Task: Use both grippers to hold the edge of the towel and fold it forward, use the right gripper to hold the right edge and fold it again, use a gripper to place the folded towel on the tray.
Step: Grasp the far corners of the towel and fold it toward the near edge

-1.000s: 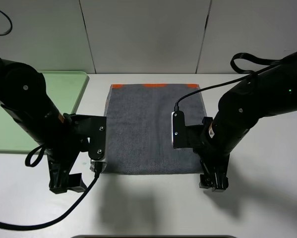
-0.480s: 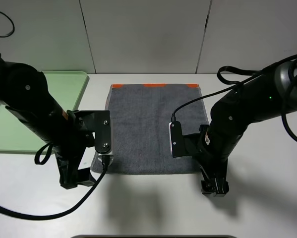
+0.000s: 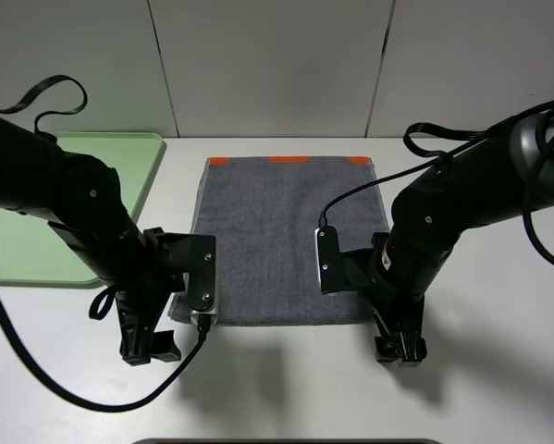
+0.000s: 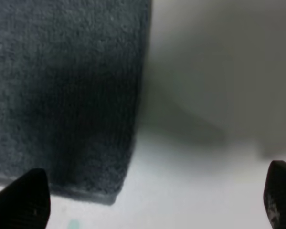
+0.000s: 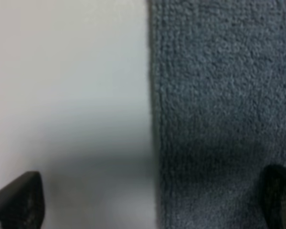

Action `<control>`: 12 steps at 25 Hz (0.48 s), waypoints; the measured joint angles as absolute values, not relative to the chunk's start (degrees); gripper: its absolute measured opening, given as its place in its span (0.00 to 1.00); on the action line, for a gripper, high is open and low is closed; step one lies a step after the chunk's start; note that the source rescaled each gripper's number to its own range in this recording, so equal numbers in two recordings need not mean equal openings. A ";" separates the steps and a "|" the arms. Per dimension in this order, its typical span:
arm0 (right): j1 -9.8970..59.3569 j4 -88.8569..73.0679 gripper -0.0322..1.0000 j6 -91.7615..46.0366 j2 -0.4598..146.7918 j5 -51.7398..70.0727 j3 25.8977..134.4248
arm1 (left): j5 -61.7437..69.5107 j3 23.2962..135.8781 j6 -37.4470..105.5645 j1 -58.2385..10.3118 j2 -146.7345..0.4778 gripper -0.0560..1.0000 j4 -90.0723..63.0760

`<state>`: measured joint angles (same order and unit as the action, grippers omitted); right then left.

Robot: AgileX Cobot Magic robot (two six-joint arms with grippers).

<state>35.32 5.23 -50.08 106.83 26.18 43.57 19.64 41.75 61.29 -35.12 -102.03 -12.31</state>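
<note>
Both your left hand (image 3: 150, 351) and right hand (image 3: 399, 350) stand wide open and empty, low over the smooth white desk (image 3: 286, 388), just beside the near corners of the flat, rectangular, nubby grey terry towel (image 3: 286, 240).

The towel (image 3: 290, 240) is dark grey terry, with orange patches along its far edge. The tray (image 3: 129, 176), at the far left of the table (image 3: 498, 370), is pale green, and the table is plain white. The left tool (image 3: 150, 351) and right tool (image 3: 399, 350) are matte black.
</note>
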 joint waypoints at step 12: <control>35.32 5.23 1.00 -50.13 106.83 26.12 43.57 | 14.61 42.10 62.35 -35.12 -106.69 0.89 -12.36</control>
